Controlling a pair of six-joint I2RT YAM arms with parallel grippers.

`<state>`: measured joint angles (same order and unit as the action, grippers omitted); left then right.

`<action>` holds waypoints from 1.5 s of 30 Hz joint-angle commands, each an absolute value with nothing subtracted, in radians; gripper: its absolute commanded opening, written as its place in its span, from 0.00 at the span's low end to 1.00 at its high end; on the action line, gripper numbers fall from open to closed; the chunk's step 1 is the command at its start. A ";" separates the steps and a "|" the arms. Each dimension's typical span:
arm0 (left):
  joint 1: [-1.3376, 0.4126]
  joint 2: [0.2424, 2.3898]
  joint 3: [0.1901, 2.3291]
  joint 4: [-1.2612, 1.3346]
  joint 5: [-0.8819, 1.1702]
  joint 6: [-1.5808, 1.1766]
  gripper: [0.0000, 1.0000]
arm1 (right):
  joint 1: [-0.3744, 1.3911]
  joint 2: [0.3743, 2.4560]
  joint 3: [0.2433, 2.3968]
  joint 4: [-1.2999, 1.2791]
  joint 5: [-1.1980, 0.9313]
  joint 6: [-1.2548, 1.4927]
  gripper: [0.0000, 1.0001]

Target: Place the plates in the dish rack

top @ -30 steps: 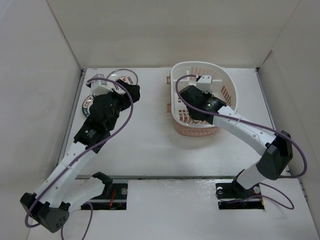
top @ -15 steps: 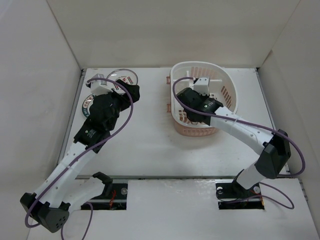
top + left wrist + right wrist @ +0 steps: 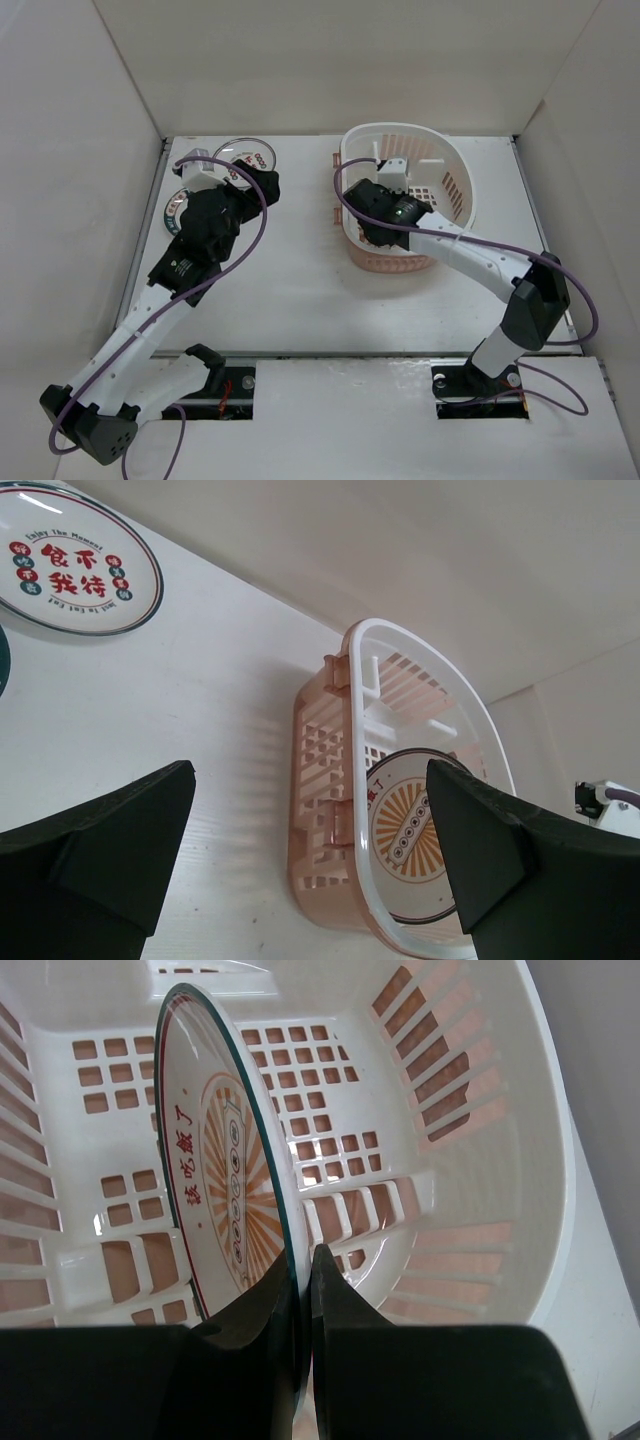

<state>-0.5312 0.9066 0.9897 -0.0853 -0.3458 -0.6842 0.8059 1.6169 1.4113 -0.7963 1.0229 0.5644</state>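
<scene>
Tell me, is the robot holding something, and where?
The right gripper has its jaws pinching the sunburst plate by its rim, inside the dish rack. The left gripper holds nothing.

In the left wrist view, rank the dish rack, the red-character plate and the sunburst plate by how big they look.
1. dish rack
2. red-character plate and sunburst plate: near alike and both partly cut off, so unranked.

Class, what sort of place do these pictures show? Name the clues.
Likely a robot test cell, not a kitchen: a white table boxed in by plain white panels, a left arm and right arm mounted at its near edge, and a dish rack with a sunburst plate in it.
</scene>
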 commanded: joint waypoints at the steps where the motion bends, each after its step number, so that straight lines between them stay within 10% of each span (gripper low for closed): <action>1: -0.538 0.890 1.034 -0.075 -0.365 -0.669 1.00 | 0.819 1.617 1.465 -0.827 1.063 0.591 0.02; 14: -0.538 0.899 1.034 -0.084 -0.387 -0.678 1.00 | 0.847 1.657 1.511 -0.899 1.081 0.637 0.22; 26: -0.538 0.899 1.034 -0.094 -0.396 -0.678 1.00 | 0.856 1.675 1.520 -0.929 1.072 0.678 0.60; 33: -0.538 0.952 1.014 -0.084 -0.426 -0.696 1.00 | 0.884 1.617 1.568 -1.011 1.063 0.729 1.00; 45: -0.414 0.986 0.798 -0.133 -0.485 -0.980 1.00 | 0.977 1.309 1.504 -0.607 0.846 0.333 1.00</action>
